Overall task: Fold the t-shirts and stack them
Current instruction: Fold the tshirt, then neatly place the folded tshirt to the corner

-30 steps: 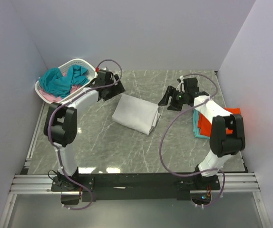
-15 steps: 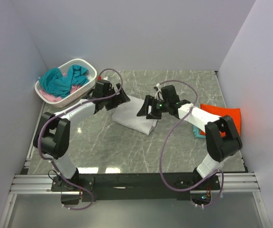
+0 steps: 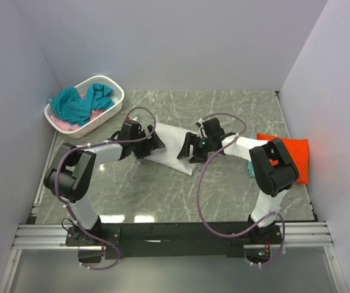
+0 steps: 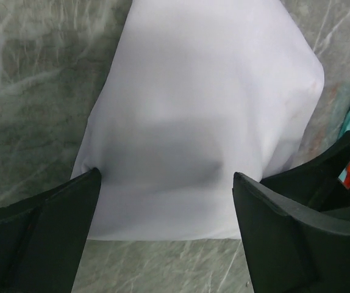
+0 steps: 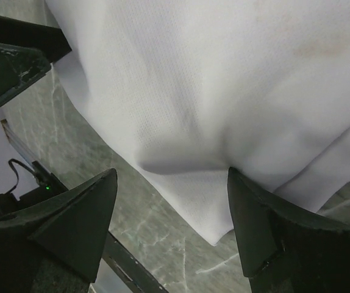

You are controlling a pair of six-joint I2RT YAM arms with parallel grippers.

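Note:
The folded white t-shirt [image 3: 171, 145] lies flat on the marble table between my two grippers. My left gripper [image 3: 153, 145] is at its left edge and is open; in the left wrist view [image 4: 166, 201] the fingers [image 4: 47, 238] straddle the near edge of the white shirt [image 4: 205, 110]. My right gripper [image 3: 190, 148] is at its right edge and is open; in the right wrist view [image 5: 172, 207] the fingers [image 5: 272, 238] straddle a corner of the white shirt [image 5: 217, 85]. An orange-red t-shirt [image 3: 292, 157] lies folded on a teal one [image 3: 250, 168] at the right.
A white perforated basket [image 3: 114, 91] at the back left holds teal shirts [image 3: 77, 104] and a pink one [image 3: 59, 123]. Grey walls close in the table on three sides. The arm bases stand on the black rail [image 3: 175, 232] at the near edge.
Both grippers have moved inward and down to the white shirt's two edges. The right arm came over from the orange-red stack. The white shirt is more covered by the grippers.

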